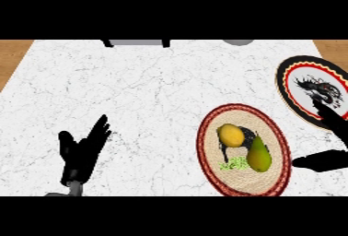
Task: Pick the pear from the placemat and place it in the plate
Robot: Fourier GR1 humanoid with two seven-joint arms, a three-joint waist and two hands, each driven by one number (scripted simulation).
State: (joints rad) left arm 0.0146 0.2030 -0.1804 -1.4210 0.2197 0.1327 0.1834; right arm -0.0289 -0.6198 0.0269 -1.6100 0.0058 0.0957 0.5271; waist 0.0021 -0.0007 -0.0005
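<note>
Left hand [80, 150] sat nearest, low at the view's left, on the bare white counter [136, 92]; fingers straight and relaxed, pointing up and away, thumb out to the left; holding nothing; resting, well apart from everything.

Placemat [279, 138], round, woven, red-rimmed, lay right of centre; on it the pear [259, 154], green-yellow, lying down, narrow neck pointing away, fat end toward the robot; just beside it an orange-yellow round fruit [232, 134] and a small green scrap [236, 163] at the pear's near left; a dark patch showed under the fruits, could not tell what it was.

Pear judged light, stiff, smooth-skinned, so somewhat slippery and prone to roll on its rounded belly; bruisable if squeezed hard; best taken across the fat lower half, thumb on one flank and fingers on the other, coming from the right to avoid the round fruit.

Right hand [331, 140] was at the view's right edge, just beside the placemat's right rim, not touching the pear; fingers and thumb spread wide apart, thumb low pointing left, fingers reaching up over the plate's near rim; nothing held; pear not yet grasped.

Plate [289, 73], black-rimmed with red ring and a dark dragon-like figure, lay farthest right; no fruit in it.
</note>
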